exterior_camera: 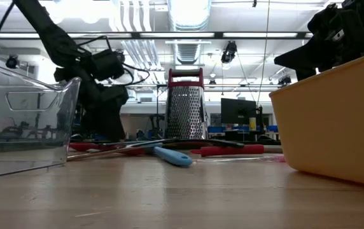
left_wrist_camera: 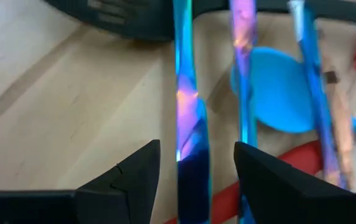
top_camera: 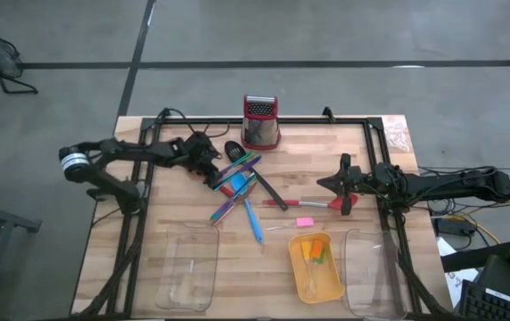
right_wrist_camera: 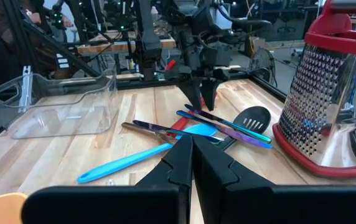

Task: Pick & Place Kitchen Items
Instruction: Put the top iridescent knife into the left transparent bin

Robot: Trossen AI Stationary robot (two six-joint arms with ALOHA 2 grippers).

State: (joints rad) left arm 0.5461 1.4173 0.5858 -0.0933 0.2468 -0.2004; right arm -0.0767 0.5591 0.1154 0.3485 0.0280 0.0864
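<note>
Between the spread fingers [left_wrist_camera: 128, 180] of the left end effector [left_wrist_camera: 193, 186] runs an iridescent purple-blue stick [left_wrist_camera: 187, 93], lying across other utensils and touched by neither finger. Just beyond lie a second purple stick [left_wrist_camera: 243, 74], a blue spoon [left_wrist_camera: 281, 90] and a black slotted spatula [left_wrist_camera: 112, 15]. Well apart, the right end effector [top_camera: 344, 185] hovers with fingers pressed together, gripping nothing, beside a red-handled utensil [top_camera: 313, 205].

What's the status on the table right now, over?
Left gripper open, straddling an iridescent stick in the utensil pile. Right gripper shut, empty, waiting at the table's right side. Grater stands just behind the pile.
</note>
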